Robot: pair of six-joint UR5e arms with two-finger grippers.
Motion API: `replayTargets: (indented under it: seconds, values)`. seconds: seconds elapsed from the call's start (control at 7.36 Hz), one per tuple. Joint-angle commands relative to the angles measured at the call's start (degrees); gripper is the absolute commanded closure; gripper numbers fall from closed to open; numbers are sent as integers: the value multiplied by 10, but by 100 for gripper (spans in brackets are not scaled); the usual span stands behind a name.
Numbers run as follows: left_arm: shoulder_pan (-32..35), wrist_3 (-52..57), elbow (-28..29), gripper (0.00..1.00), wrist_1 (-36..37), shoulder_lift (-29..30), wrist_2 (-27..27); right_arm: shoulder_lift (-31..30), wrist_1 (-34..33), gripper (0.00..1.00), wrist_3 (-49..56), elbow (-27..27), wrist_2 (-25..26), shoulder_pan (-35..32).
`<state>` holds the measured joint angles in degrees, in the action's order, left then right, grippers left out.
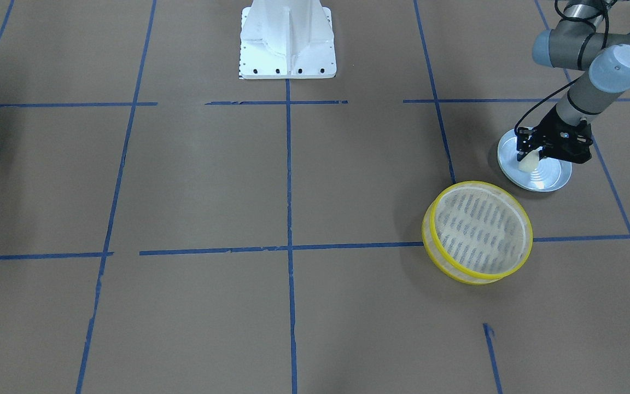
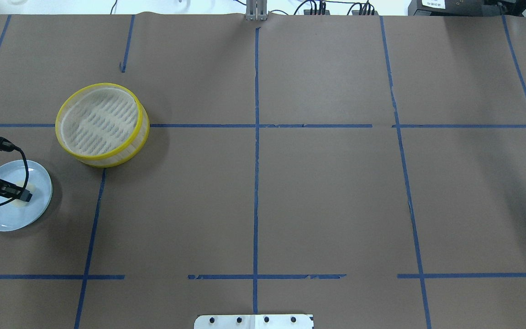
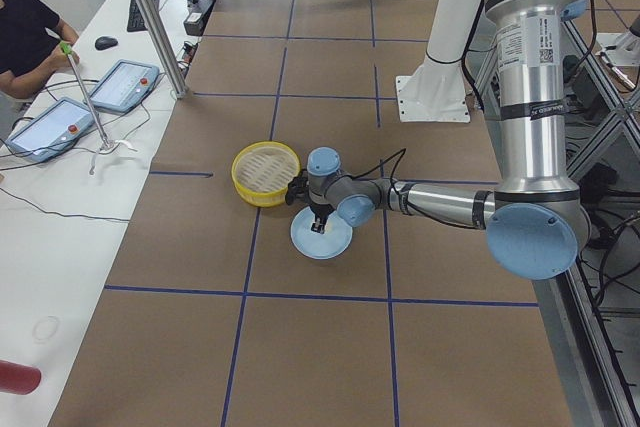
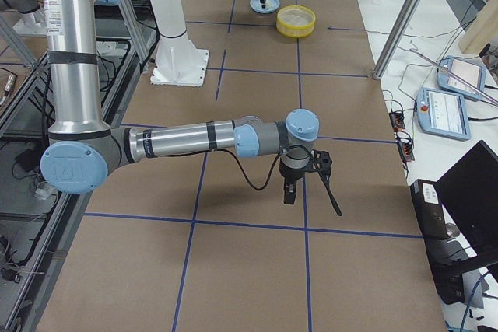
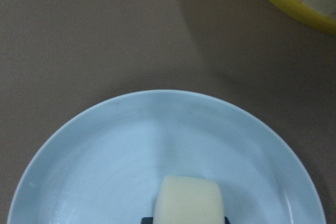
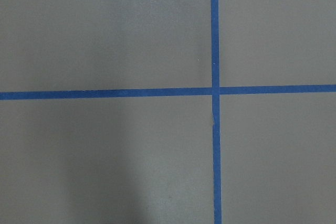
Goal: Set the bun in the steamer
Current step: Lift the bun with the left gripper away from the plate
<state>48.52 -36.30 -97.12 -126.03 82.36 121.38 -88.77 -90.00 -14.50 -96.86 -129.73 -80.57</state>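
L gripper (image 1: pixel 534 153) is pinched narrow on the bun (image 5: pixel 189 200), a finger each side, over the pale blue plate (image 1: pixel 553 176). Can't tell if it's clear of the dish. Steamer (image 2: pixel 107 159) sits nr the plate, not touching it, nothing inside. Job now, I reckon: lift straight up w/ a gentle squeeze, since a soft bun may squash or slip. Clear the yellow rim, centre over the slotted floor, lower before letting go. R gripper (image 4: pixel 307 192) hangs well away. Open or closed, can't tell.

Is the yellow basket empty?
Empty. The steamer shows only its slotted floor; the bun is over the blue plate, in the left gripper.
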Motion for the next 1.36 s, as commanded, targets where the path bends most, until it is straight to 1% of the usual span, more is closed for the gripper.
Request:
replayTargets:
  seconds: [0.0,0.14,0.41,0.54,0.68,0.82,0.95,1.09,1.22]
  values:
    - [10,0,-3,74,1,-1,8,0,0,0,0,0,0,0]
    - [17,5,-4,74,3,-1,17,0,0,0,0,0,0,0]
    - [80,46,-6,72,18,3,46,0,0,0,0,0,0,0]
    - [127,104,-16,71,72,8,59,0,0,0,0,0,0,0]
    - [155,151,-37,68,148,24,59,0,0,0,0,0,0,0]
    - [183,188,-62,68,234,54,58,0,0,0,0,0,0,0]
    - [203,223,-82,68,320,92,55,0,0,0,0,0,0,0]
    - [218,242,-92,68,409,145,54,0,0,0,0,0,0,0]
    - [227,244,-93,68,474,198,54,0,0,0,0,0,0,1]
